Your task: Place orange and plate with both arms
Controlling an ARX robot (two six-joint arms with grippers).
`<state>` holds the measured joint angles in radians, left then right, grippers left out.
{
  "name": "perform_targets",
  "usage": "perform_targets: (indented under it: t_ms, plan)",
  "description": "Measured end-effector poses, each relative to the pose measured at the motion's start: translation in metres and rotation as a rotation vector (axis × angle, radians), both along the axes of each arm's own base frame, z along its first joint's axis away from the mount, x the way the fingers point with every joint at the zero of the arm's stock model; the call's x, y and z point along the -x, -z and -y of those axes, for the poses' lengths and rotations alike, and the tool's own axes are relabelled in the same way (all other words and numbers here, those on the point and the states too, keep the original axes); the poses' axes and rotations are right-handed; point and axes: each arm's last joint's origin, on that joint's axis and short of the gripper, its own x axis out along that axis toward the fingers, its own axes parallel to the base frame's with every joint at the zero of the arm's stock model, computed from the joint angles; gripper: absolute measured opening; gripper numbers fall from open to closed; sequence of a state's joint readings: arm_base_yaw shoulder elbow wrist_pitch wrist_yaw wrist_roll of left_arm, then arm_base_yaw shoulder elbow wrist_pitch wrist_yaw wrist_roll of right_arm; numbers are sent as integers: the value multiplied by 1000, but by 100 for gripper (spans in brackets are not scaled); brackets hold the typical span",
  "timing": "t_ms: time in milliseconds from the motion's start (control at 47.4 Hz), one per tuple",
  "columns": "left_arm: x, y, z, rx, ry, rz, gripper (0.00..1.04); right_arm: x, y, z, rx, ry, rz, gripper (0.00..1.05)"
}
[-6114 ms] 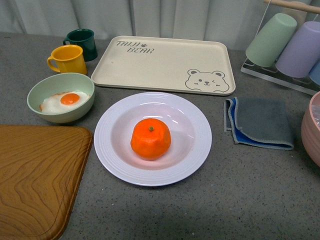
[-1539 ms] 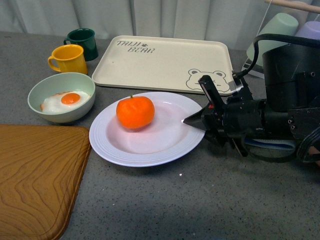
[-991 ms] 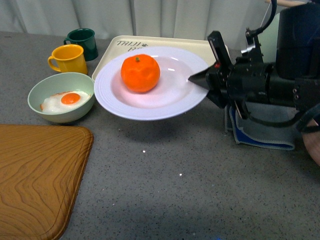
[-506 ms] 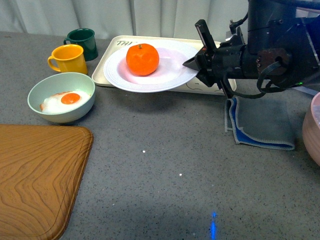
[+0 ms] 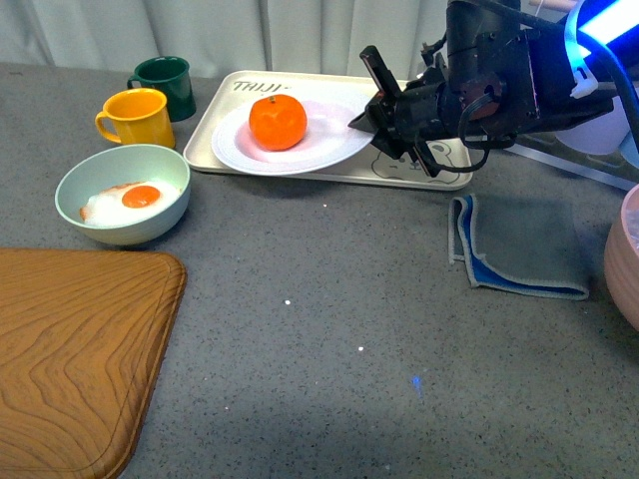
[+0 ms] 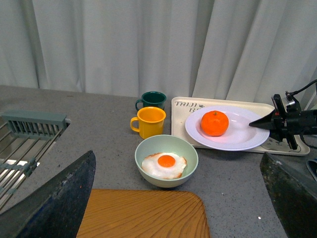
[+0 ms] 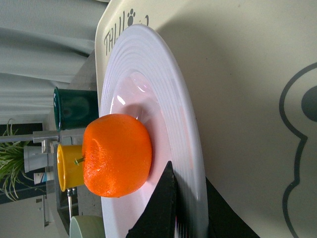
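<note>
The white plate (image 5: 329, 135) is over the left half of the cream bear-print tray (image 5: 319, 176), with the orange (image 5: 278, 122) sitting in its well. My right gripper (image 5: 365, 118) is shut on the plate's right rim, one finger above and one below. In the right wrist view the fingers (image 7: 161, 208) pinch the ringed rim of the plate (image 7: 183, 124) next to the orange (image 7: 116, 153). Whether the plate touches the tray I cannot tell. My left gripper (image 6: 177, 163) is open and empty, well back from the plate (image 6: 237, 138) and orange (image 6: 214, 123).
A pale green bowl (image 5: 122, 195) with a fried egg, a yellow mug (image 5: 135, 118) and a dark green mug (image 5: 165, 85) stand left of the tray. A wooden board (image 5: 70, 349) fills the front left. A folded grey-blue cloth (image 5: 519, 244) and a pink bowl (image 5: 624, 259) are at the right.
My right gripper took the plate's rim, lifted it with the orange off the table and carried it back over the tray. In the last half second it moved slightly further back and lower.
</note>
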<state>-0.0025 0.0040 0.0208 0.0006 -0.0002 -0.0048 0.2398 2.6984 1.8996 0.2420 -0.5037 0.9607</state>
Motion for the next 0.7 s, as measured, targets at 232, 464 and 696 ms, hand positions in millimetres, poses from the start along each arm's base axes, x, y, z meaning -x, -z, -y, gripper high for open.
perform_targets:
  t_ms: [232,464,696]
  plan:
    - [0,0,0,0,0,0,98,4,-1,2,25,8,33,41]
    - [0,0,0,0,0,0,98,19,-27,12,121,19,138,75]
    - [0,0,0,0,0,0,98,55,-90,26,252,62,362,95]
